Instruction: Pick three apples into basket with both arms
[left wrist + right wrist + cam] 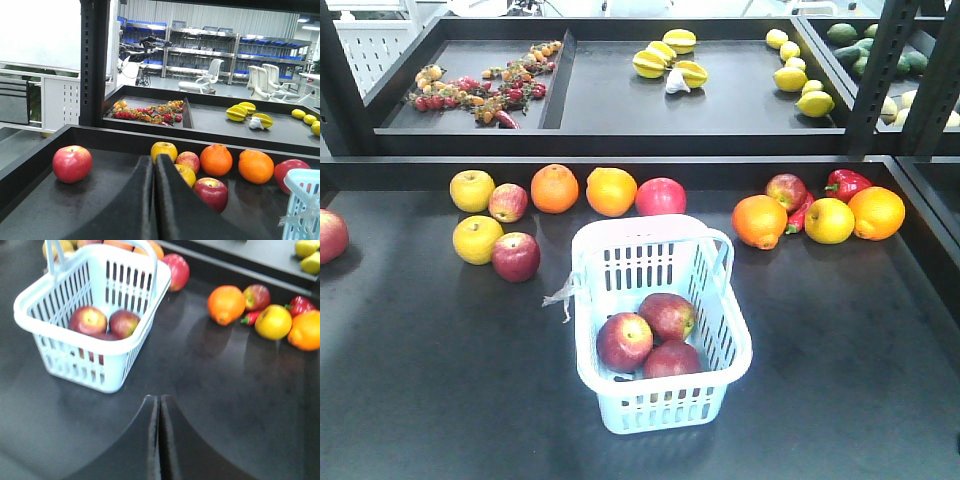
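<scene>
A: Three red apples (648, 338) sit in the blue basket (720, 330); left gripper (154, 165) and right gripper (159, 405) pressed closed, empty.
B: Looks finished. Lift both clear, avoiding the handles.

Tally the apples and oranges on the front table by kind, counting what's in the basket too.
Red apples in the basket: 3
Loose red apples: 5
Yellow apples: 3
Oranges: 4
Total: 15
</scene>
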Motion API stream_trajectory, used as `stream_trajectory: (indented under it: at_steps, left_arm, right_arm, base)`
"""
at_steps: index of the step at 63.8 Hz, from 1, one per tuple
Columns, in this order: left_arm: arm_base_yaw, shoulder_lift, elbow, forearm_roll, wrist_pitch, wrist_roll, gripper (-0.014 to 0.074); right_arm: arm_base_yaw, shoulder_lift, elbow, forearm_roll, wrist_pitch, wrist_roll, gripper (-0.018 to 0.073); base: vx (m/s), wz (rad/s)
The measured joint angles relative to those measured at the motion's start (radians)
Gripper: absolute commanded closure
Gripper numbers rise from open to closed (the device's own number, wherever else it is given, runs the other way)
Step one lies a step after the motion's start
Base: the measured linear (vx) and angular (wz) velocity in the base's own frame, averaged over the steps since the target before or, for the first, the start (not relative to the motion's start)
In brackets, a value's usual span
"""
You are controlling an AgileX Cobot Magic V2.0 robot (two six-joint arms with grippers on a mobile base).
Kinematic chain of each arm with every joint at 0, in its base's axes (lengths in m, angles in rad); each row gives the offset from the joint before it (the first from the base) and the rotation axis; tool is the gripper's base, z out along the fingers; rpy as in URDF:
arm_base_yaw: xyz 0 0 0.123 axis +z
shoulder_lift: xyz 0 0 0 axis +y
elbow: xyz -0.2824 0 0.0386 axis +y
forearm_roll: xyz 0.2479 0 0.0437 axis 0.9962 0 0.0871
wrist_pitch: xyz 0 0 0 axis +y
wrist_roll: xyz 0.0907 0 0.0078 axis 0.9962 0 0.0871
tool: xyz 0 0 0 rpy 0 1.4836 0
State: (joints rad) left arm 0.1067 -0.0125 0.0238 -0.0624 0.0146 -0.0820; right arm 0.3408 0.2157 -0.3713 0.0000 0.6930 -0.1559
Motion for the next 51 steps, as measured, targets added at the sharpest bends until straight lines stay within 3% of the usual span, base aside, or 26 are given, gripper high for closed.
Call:
stream_trajectory:
  at_steps: [12,19,30,51]
  left_arm:
    - [0.000,0.000,0.000,0.000,0.000,0.000,0.0603]
    - [0.000,0.000,0.000,0.000,0.000,0.000,0.0603]
    - [0.000,0.000,0.000,0.000,0.000,0.000,0.0603]
    - [0.000,0.000,0.000,0.000,-0.001,0.000,0.0603]
  right_arm:
    - [-0.003,0.000,0.215,-0.013,-0.311,0.041,0.0564]
    - [-0.057,0.000,0.327,-0.014,-0.415,0.170,0.0564]
    - [-0.181,-0.025,0.400,-0.046,-0.492,0.346,0.0564]
    - [-0.345,-0.223,0.401,-0.067,-0.583,0.370,0.0564]
  base:
    - [0.00,0.00]
    - [0.00,0.00]
    - [0.00,0.00]
    - [0.00,0.00]
